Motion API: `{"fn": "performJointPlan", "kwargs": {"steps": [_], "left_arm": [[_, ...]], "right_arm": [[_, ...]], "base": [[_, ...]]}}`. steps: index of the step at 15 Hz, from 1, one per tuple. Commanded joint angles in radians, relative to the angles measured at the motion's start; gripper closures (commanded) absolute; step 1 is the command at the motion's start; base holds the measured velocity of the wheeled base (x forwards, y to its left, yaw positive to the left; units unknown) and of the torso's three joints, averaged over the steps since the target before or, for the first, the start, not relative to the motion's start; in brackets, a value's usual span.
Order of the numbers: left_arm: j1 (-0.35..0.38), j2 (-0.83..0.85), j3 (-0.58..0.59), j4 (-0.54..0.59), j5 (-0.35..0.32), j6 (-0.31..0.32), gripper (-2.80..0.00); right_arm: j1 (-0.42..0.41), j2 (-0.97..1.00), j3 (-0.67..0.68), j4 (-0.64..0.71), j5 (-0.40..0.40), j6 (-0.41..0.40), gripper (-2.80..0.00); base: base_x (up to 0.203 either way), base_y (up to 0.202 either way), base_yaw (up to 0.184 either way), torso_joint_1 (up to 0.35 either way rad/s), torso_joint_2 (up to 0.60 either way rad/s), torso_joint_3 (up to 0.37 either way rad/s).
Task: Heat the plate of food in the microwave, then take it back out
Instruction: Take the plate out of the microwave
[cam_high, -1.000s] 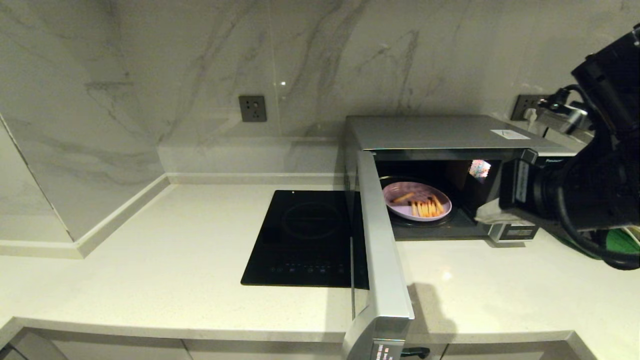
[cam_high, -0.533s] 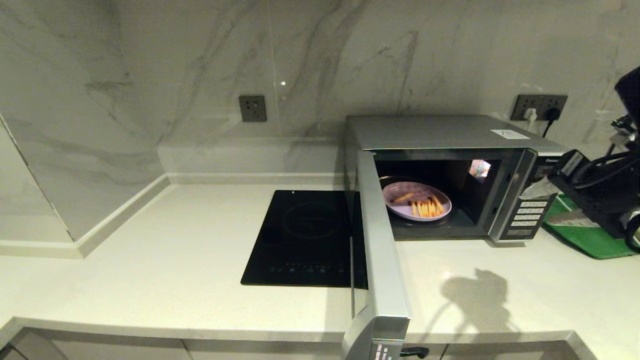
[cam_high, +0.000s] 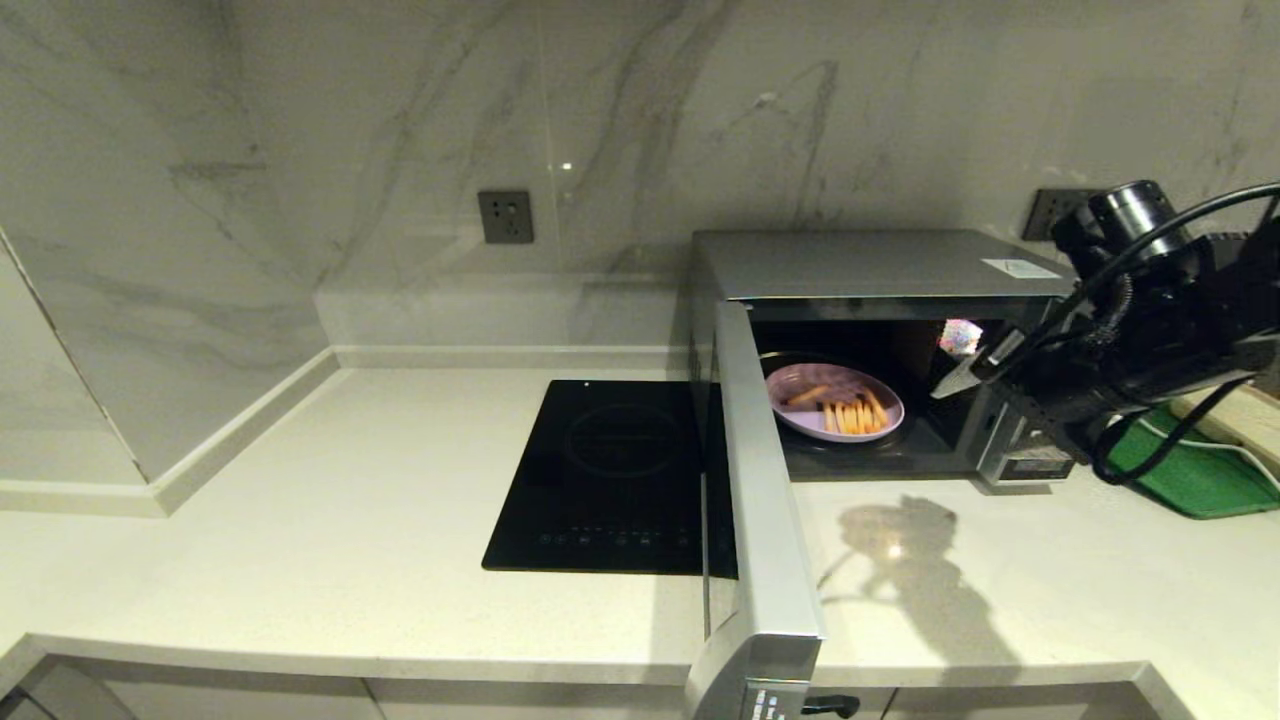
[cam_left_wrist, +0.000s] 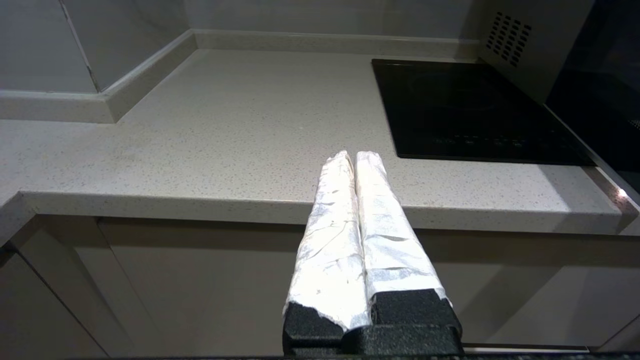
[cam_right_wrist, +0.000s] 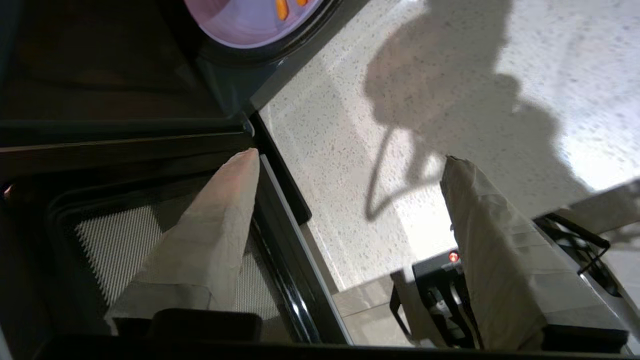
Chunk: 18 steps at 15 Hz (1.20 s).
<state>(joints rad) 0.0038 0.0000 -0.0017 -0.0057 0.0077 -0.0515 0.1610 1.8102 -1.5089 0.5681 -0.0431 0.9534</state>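
**Reaching for a plate that sits inward and to the left of our open right fingers**

Looking at where things lie, we find the plate of food (cam_high: 835, 402) resting on the turntable inside the microwave (cam_high: 880, 265), whose door (cam_high: 762, 500) stands swung wide toward us on the left side of the cavity. Our right gripper (cam_high: 975, 372) hangs at the right-hand edge of the opening, in front of the keypad side, with a taped fingertip poking toward the dark interior. Its fingers (cam_right_wrist: 210, 240) are spread wide and carry nothing; in the right wrist view we see counter (cam_right_wrist: 350, 125) and the cavity's front edge between them, and only a slice of the lavender rim at the frame's border.

So the relation that matters is this: the plate lies to the left of the fingers and a little deeper in, well apart from them, not between them. The plate is round, so it has no long axis to match; the fries on it run roughly front to back. We judge that the near right rim is the natural place to bite, which would call for the hand to travel leftward and inward, low enough to straddle that shallow rim.

Our left gripper (cam_left_wrist: 356, 210) is parked higher than the counter top off to the left, fingers pressed together and empty, with the open door between it and the plate. The right arm is plainly the nearer one.
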Motion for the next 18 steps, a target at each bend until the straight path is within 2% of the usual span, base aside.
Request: {"fn": "performJointPlan", "kwargs": {"steps": [1,4,6,8,15,18], "left_arm": [[0.000,0.000,0.000,0.000,0.000,-0.001,0.00],[0.001,0.000,0.000,0.000,0.000,-0.001,0.00],[-0.001,-0.002,0.000,0.000,0.000,-0.001,0.00],[0.001,0.000,0.000,0.000,0.000,-0.001,0.00],[0.001,0.000,0.000,0.000,0.000,-0.001,0.00],[0.001,0.000,0.000,0.000,0.000,-0.001,0.00]], "right_arm": [[0.008,0.120,-0.046,0.004,-0.015,0.023,-2.80],[0.012,0.195,-0.040,-0.075,-0.034,0.119,-2.80],[0.003,0.219,0.025,-0.189,0.031,0.146,-2.80],[0.000,0.261,0.018,-0.202,0.053,0.148,-2.80],[-0.017,0.368,-0.099,-0.203,0.047,0.148,-2.80],[-0.023,0.424,-0.143,-0.203,-0.018,0.160,-2.80]], "base": [[0.000,0.000,0.000,0.000,0.00,0.000],[0.000,0.000,0.000,0.000,0.00,0.000],[0.000,0.000,0.000,0.000,0.00,0.000],[0.000,0.000,0.000,0.000,0.00,0.000],[0.000,0.000,0.000,0.000,0.00,0.000],[0.000,0.000,0.000,0.000,0.00,0.000]]}}
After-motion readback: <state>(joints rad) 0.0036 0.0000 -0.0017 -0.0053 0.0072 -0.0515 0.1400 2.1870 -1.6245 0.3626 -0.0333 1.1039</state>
